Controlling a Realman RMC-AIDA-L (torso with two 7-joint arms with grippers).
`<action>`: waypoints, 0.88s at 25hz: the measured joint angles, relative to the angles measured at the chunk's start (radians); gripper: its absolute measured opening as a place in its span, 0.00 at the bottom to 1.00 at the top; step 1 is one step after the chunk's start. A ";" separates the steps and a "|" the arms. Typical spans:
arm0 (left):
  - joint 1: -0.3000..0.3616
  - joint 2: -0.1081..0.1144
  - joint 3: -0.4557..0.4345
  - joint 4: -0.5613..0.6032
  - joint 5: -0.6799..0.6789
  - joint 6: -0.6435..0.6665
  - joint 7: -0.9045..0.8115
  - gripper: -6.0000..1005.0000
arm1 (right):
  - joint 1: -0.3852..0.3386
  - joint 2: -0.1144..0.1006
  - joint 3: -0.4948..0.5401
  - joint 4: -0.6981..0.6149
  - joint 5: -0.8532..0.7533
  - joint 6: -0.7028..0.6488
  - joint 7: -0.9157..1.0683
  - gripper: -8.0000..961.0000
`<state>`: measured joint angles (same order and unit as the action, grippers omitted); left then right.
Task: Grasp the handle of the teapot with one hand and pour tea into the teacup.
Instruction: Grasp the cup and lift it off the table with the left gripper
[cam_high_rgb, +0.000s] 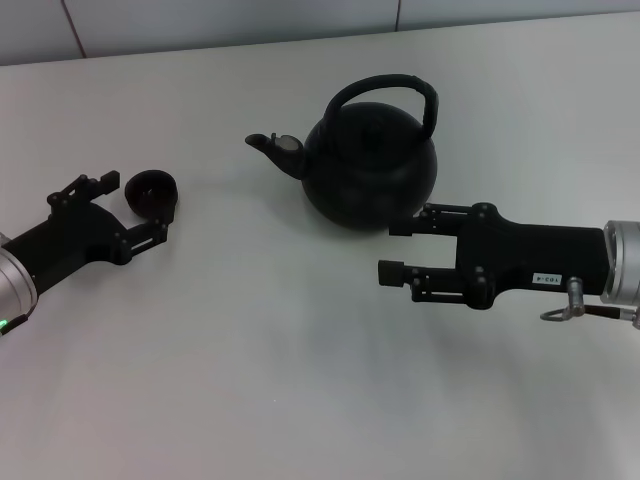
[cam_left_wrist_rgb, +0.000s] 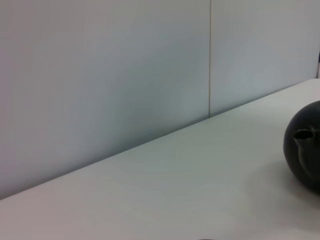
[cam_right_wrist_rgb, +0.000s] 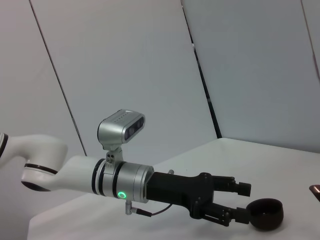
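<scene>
The matte-black teapot (cam_high_rgb: 370, 165) stands upright at the middle back of the white table, its spout (cam_high_rgb: 268, 144) pointing left and its arched handle (cam_high_rgb: 385, 88) over the lid. Part of its body also shows in the left wrist view (cam_left_wrist_rgb: 306, 150). The small black teacup (cam_high_rgb: 152, 193) stands to its left and also shows in the right wrist view (cam_right_wrist_rgb: 266, 214). My left gripper (cam_high_rgb: 133, 207) is open with the teacup at its fingertips, as the right wrist view (cam_right_wrist_rgb: 241, 201) also shows. My right gripper (cam_high_rgb: 398, 250) is open and empty, raised above the table beside the teapot's near right side and clear of the handle.
The white table (cam_high_rgb: 300, 380) runs back to a pale panelled wall (cam_high_rgb: 230, 20). The left arm lies along the table's left side and the right arm along its right side.
</scene>
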<state>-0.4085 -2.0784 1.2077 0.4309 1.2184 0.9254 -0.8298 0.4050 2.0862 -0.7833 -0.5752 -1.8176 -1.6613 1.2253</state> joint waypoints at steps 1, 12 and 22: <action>-0.001 0.000 0.000 0.000 -0.001 0.000 0.000 0.80 | 0.000 0.000 0.000 -0.001 0.000 0.000 0.000 0.73; -0.023 0.000 0.027 -0.001 -0.001 -0.042 -0.004 0.79 | 0.004 -0.003 0.001 -0.005 0.002 -0.001 0.000 0.73; -0.036 0.000 0.046 -0.001 0.000 -0.076 -0.006 0.79 | 0.005 -0.004 0.001 -0.009 0.013 -0.006 0.000 0.73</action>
<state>-0.4442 -2.0785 1.2539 0.4294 1.2179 0.8493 -0.8358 0.4096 2.0818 -0.7828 -0.5842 -1.8044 -1.6677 1.2257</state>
